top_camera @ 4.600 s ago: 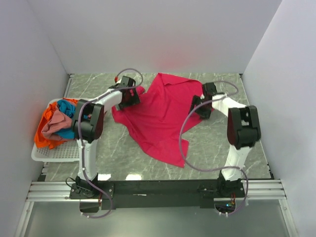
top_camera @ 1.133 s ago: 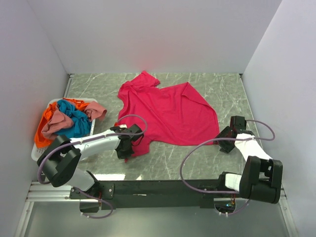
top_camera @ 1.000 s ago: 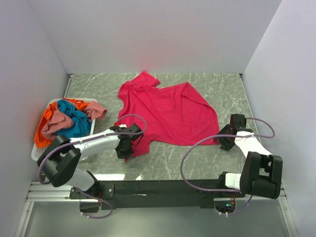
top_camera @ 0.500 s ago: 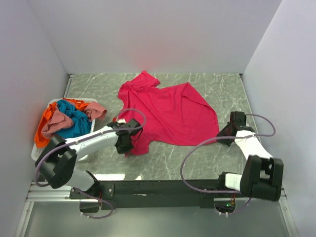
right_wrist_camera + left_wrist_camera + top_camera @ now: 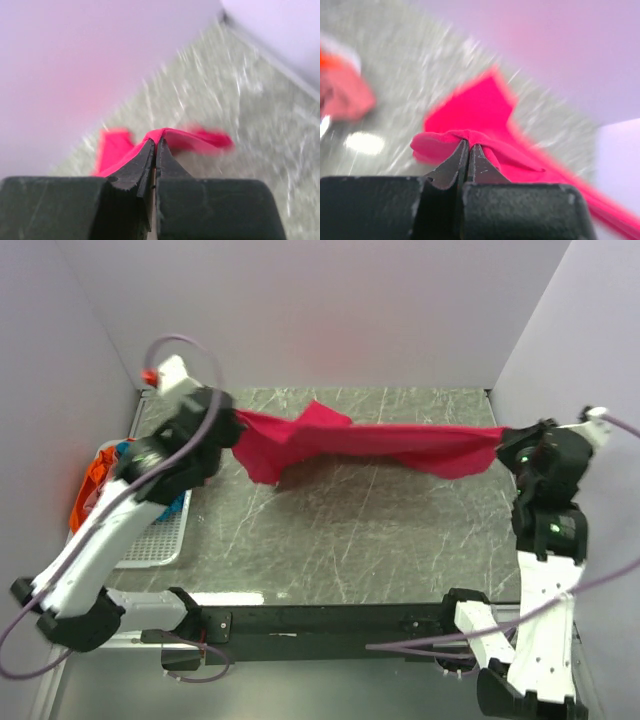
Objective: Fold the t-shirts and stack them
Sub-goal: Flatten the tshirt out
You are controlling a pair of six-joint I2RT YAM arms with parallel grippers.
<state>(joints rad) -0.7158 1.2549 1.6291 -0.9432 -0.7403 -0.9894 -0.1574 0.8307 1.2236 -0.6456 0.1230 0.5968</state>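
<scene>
Above the grey marbled surface (image 5: 360, 540), a magenta-pink t-shirt (image 5: 390, 443) hangs stretched in mid-air, apparently clear of the stone below. The left pincer (image 5: 232, 422) is clamped tight on a bunched edge at the shirt's left end. The right pincer (image 5: 505, 443) is closed just as firmly on a fold at its right end. Both wrist views show pink cloth nipped between fingertips that nearly meet. The garment sags a little between the two grips, with a loose flap dangling nearer the left one.

The job looks to be at an early stage. No folded shirt and no stack is in sight. The other shirts (image 5: 88, 495), orange and teal among them, lie heaped in the white basket (image 5: 160, 540) at the left edge. The lifted shirt has yet to be laid flat and folded.
</scene>
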